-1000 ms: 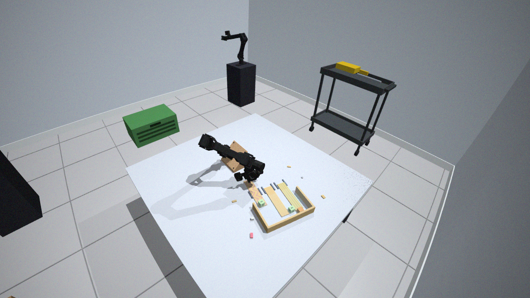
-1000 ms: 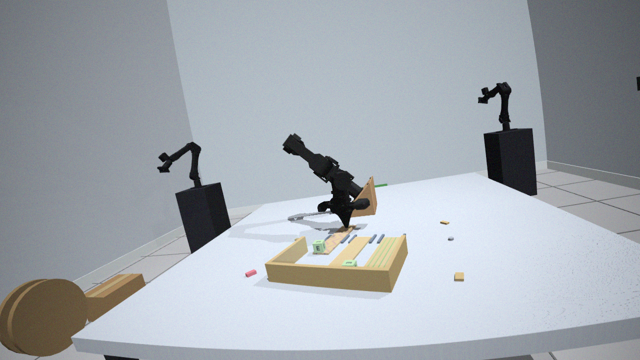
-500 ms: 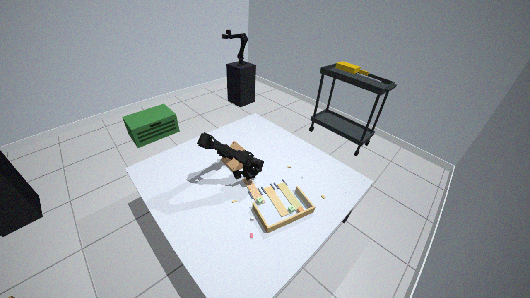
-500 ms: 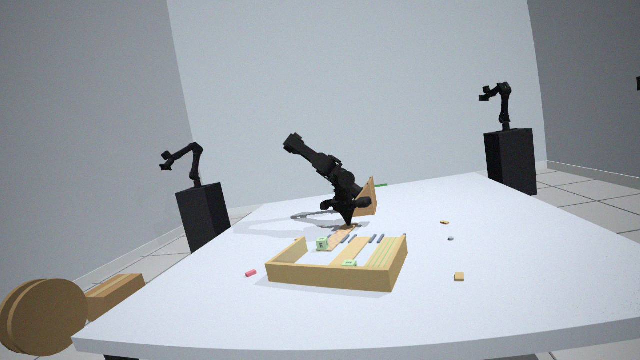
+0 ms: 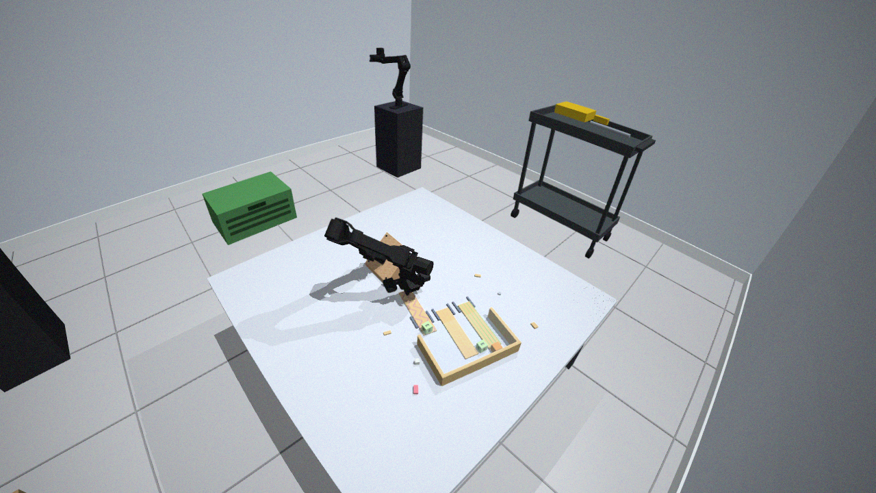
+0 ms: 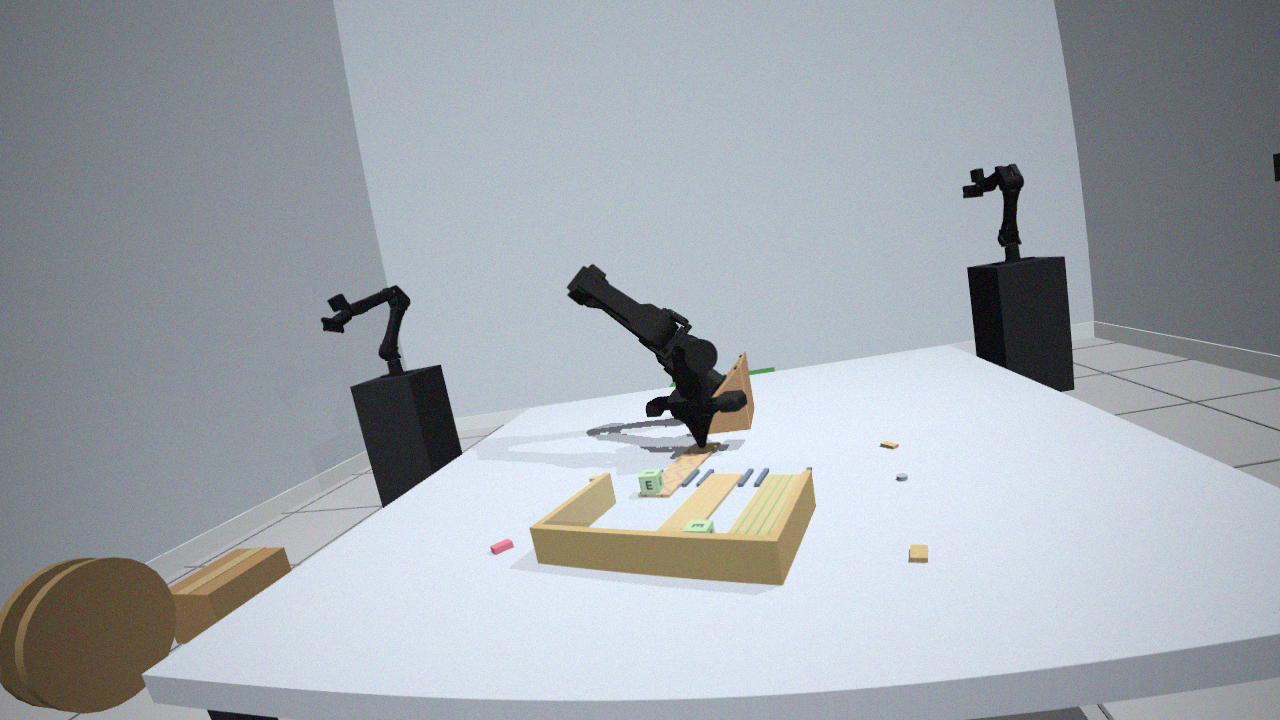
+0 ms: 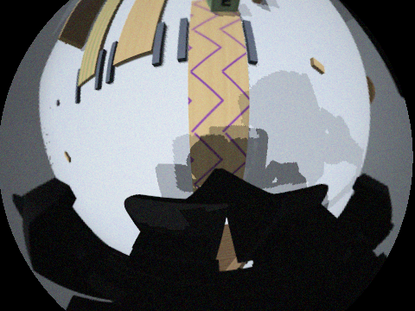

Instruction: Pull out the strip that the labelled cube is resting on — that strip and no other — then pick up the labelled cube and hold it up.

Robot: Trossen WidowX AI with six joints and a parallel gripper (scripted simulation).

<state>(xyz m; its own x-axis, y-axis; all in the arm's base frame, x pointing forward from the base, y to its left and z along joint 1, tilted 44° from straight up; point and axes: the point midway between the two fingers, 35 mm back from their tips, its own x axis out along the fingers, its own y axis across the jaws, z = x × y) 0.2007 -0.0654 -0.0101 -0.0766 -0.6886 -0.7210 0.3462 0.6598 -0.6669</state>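
A pale green cube (image 5: pixel 426 327) (image 6: pixel 649 482) (image 7: pixel 224 5) with a letter E sits on the far end of the purple-zigzag strip (image 5: pixel 416 309) (image 6: pixel 684 462) (image 7: pixel 207 101). The strip runs between two dark guide bars (image 7: pixel 183 40) (image 7: pixel 249 42) and reaches well out towards the arm. My gripper (image 5: pixel 406 292) (image 6: pixel 702 444) (image 7: pixel 218 172) is shut, its tips down at the strip's near end. Its fingers hide the contact. A plain strip (image 5: pixel 456 332) (image 6: pixel 702 503) (image 7: pixel 138 32) and a green-lined strip (image 5: pixel 479 323) (image 6: pixel 765 505) (image 7: pixel 97 47) lie side by side, another lettered green cube (image 5: pixel 482 345) (image 6: pixel 699 526) near their far ends.
A low wooden wall (image 5: pixel 480 363) (image 6: pixel 653 555) encloses three sides around the far ends of the strips. An orange block (image 5: pixel 496 346) stands inside its corner. A brown wedge (image 6: pixel 735 411) stands behind the arm. A red piece (image 5: pixel 415 389) (image 6: pixel 501 546) and small wooden bits lie about.
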